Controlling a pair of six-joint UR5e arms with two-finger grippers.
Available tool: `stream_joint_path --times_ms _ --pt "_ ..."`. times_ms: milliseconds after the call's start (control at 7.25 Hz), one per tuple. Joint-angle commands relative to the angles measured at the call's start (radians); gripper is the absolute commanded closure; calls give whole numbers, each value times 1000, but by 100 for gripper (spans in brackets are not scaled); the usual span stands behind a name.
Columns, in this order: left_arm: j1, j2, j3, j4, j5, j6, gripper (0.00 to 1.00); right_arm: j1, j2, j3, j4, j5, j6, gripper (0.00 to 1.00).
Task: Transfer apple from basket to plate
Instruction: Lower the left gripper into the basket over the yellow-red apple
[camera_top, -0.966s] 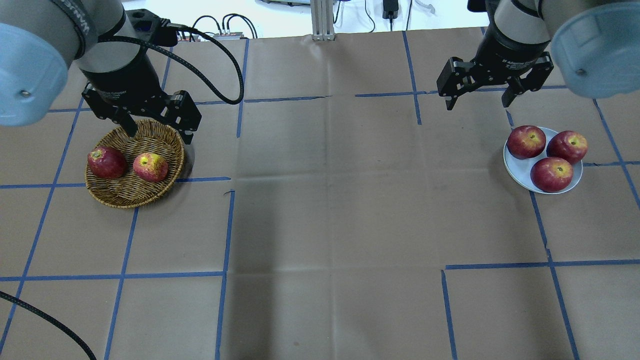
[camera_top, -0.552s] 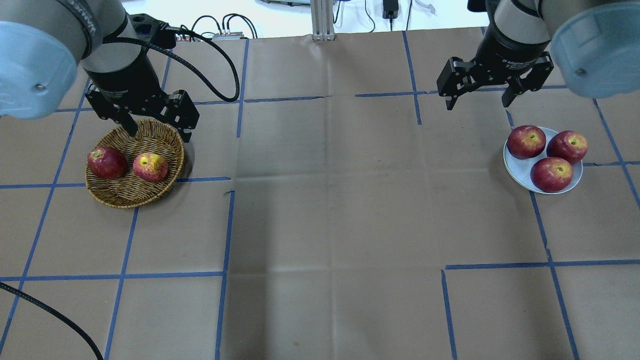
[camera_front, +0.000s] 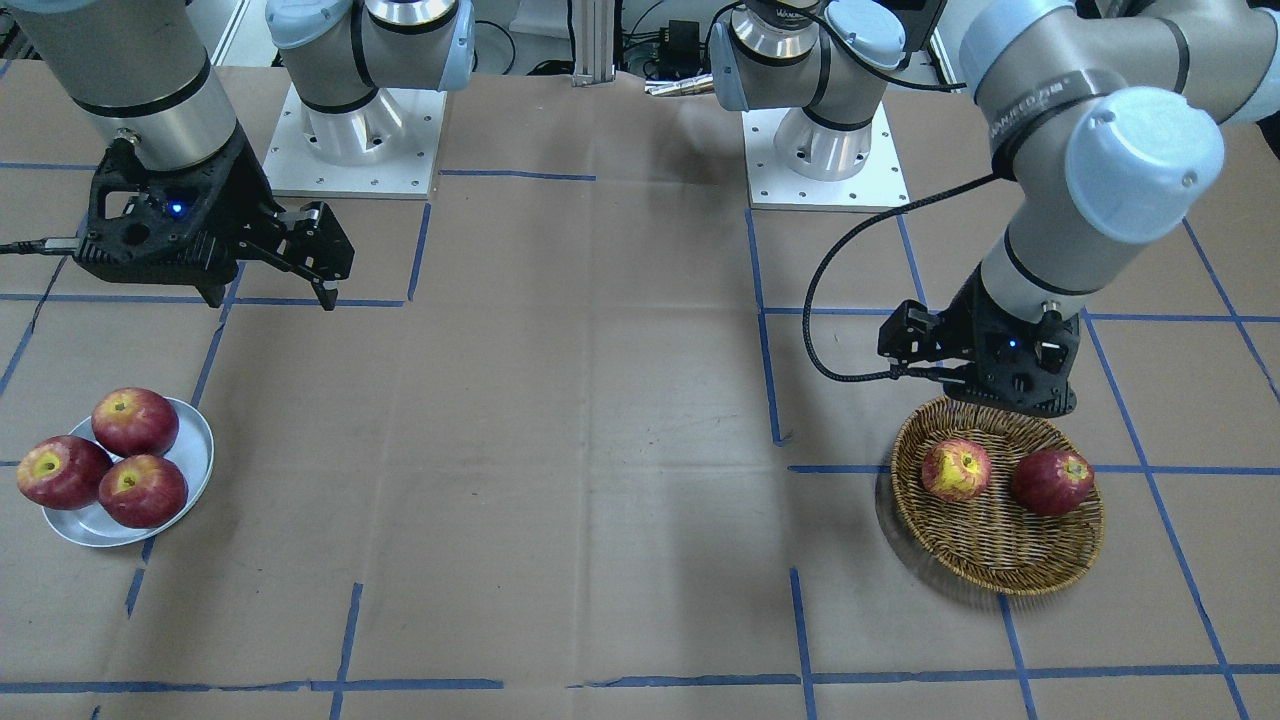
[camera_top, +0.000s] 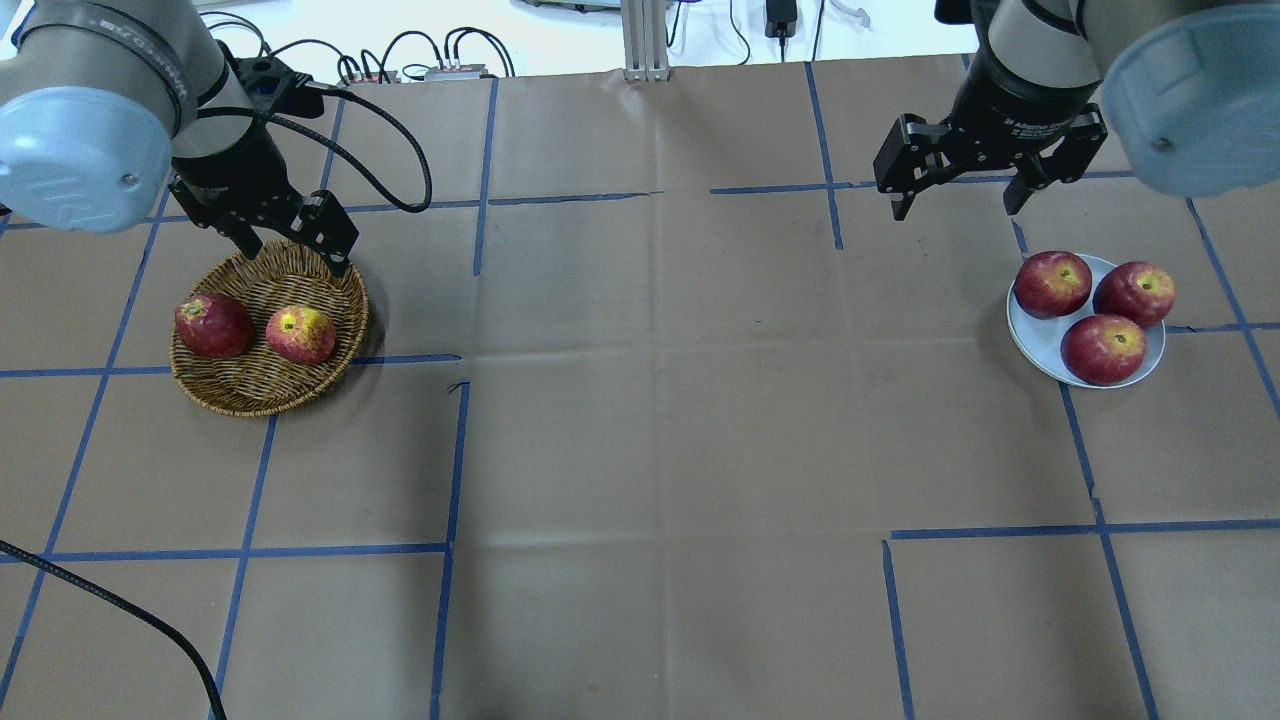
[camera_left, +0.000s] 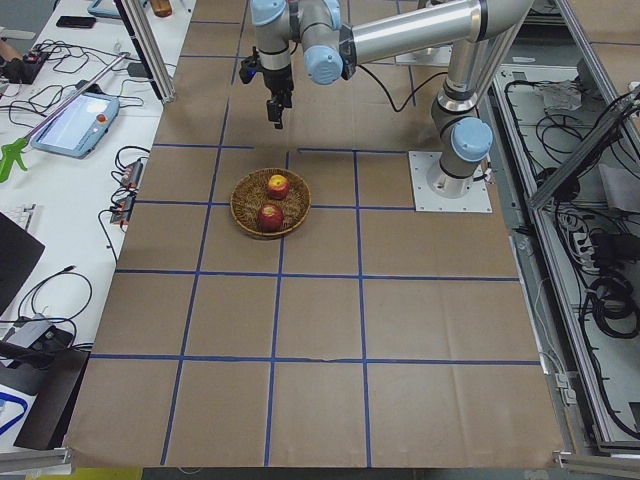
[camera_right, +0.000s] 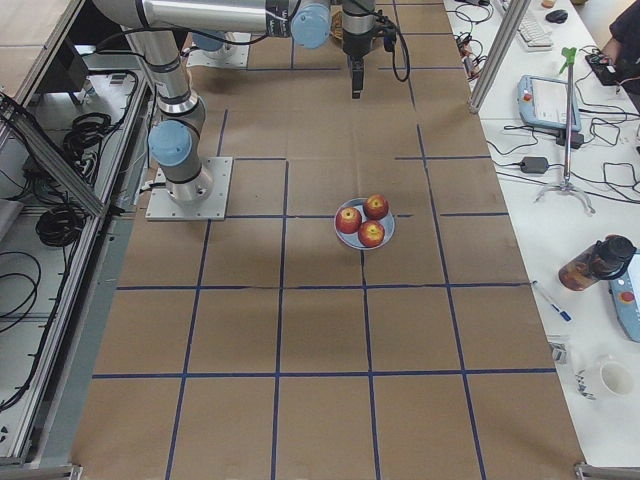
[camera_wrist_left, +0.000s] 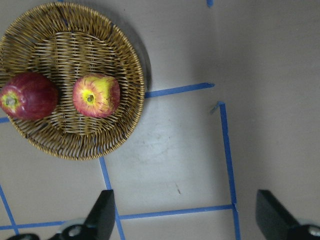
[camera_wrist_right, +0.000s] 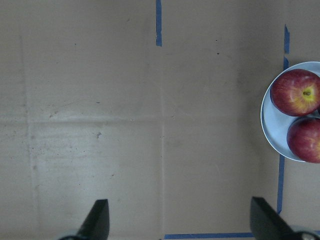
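My left gripper (camera_top: 293, 255), wide open, hangs above the basket (camera_top: 250, 405) by the left end of the bench (camera_top: 660, 400); over which part, can't tell. The apple (camera_top: 301, 334) lies inside, just beside the darker apple (camera_top: 212, 325). Right gripper (camera_top: 955, 210) wide open near the plate (camera_top: 1040, 348), right end, well apart; three apples (camera_top: 1104, 348) crowd it.

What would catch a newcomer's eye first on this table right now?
The wicker basket on the robot's left side holds two apples, the yellow-patched apple and a darker red apple, with the open left gripper hovering near its rim. Across the table, the pale plate carries three red apples, and the open right gripper hangs apart from it.
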Motion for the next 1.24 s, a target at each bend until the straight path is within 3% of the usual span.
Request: stream_joint_path --times_ms 0,138,552,966,1103 --pt "95 -88 -50 149 -50 115 1 0 0 0 0 0 0 0" --pt "145 -120 -102 263 -96 116 1 0 -1 0 0 0 0 0" --pt "170 -217 -124 390 -109 113 1 0 0 0 0 0 0 0" --pt "170 -276 -149 394 -104 110 1 0 0 0 -2 0 0 0" --pt "171 -274 -150 390 -99 116 18 0 0 0 -2 0 0 0"
